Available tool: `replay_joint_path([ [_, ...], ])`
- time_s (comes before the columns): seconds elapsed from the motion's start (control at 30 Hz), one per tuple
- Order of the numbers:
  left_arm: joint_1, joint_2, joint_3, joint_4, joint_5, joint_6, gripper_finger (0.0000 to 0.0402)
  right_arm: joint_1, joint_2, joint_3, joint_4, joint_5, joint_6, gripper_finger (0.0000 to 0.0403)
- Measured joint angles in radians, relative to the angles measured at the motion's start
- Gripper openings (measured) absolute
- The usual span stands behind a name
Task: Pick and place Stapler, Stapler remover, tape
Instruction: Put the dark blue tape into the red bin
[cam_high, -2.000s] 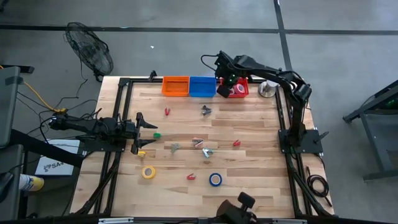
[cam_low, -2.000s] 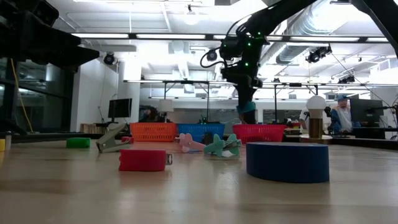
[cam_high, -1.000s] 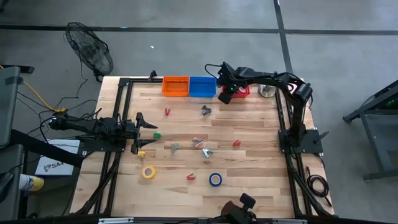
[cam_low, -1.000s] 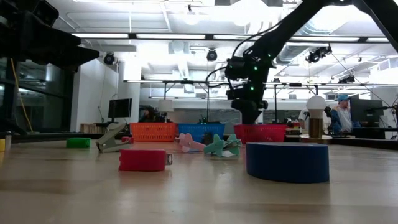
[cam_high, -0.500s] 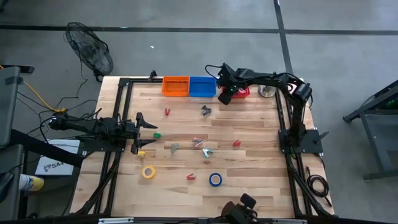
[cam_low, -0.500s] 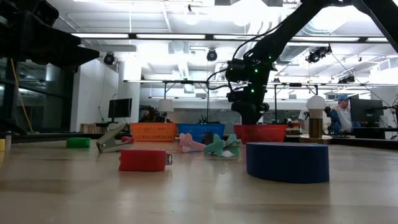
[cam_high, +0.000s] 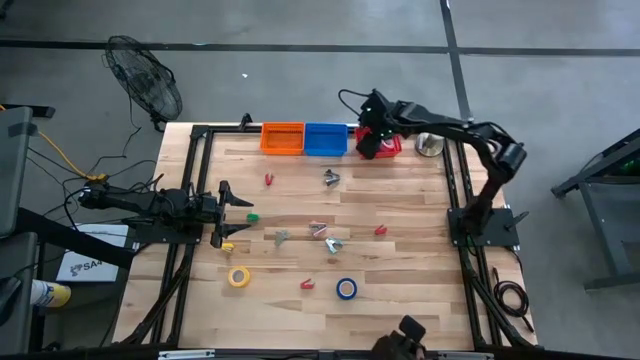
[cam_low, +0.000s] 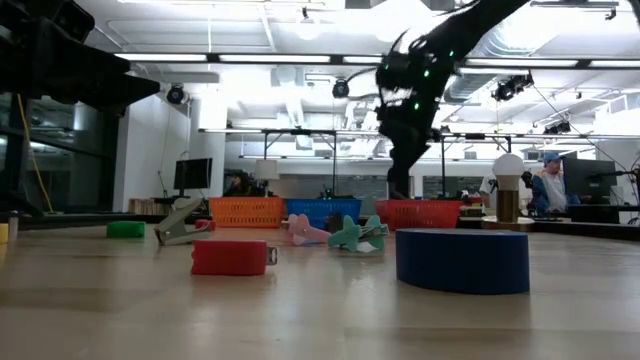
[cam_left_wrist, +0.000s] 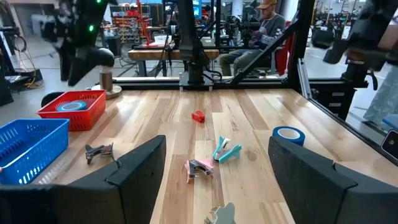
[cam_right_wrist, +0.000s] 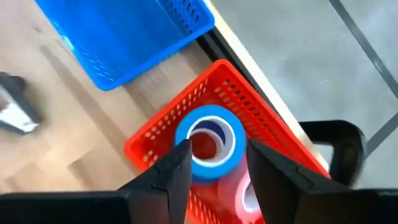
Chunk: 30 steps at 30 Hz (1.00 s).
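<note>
My right gripper (cam_right_wrist: 217, 149) hangs open just above the red basket (cam_high: 388, 146) at the table's far edge. A blue tape roll (cam_right_wrist: 210, 143) lies in that basket on a pink roll (cam_right_wrist: 239, 190), below the fingers and apart from them. A yellow tape roll (cam_high: 238, 277) and another blue one (cam_high: 346, 289) lie flat near the front. Small red staplers (cam_high: 308, 284) and staple removers (cam_high: 330, 178) are scattered mid-table. My left gripper (cam_high: 235, 203) waits open at the left edge.
A blue basket (cam_high: 325, 138) and an orange basket (cam_high: 282, 137) stand left of the red one along the far edge. A white ball on a metal base (cam_high: 430, 143) stands right of it. A small green block (cam_high: 253, 215) lies near my left gripper.
My right gripper has opened just above the red basket and let go of the blue tape roll, which stays lying in the basket. Nothing else on the table has shifted.
</note>
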Motion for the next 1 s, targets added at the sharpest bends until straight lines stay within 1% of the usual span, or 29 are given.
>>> replay_joint_path([
  [0.1,0.000,0.000,0.000,0.000,0.000,0.000,0.0280,0.024,-0.043,0.000,-0.044,-0.042,0.033,0.0145],
  [0.23,0.000,0.000,0.000,0.000,0.000,0.000,0.0280,0.104,-0.078,0.000,-0.113,-0.102,0.053,0.0145],
  [0.5,0.000,0.000,0.000,0.000,0.000,0.000,0.0280,0.360,-0.091,0.001,-0.215,-0.094,0.113,0.0146],
  [0.8,0.000,0.000,0.000,0.000,0.000,0.000,0.0280,0.653,-0.091,0.001,-0.221,-0.082,0.243,0.0146],
  [1.0,0.000,0.000,0.000,0.000,0.000,0.000,0.0280,0.824,-0.091,-0.053,-0.192,-0.026,0.340,0.0146],
])
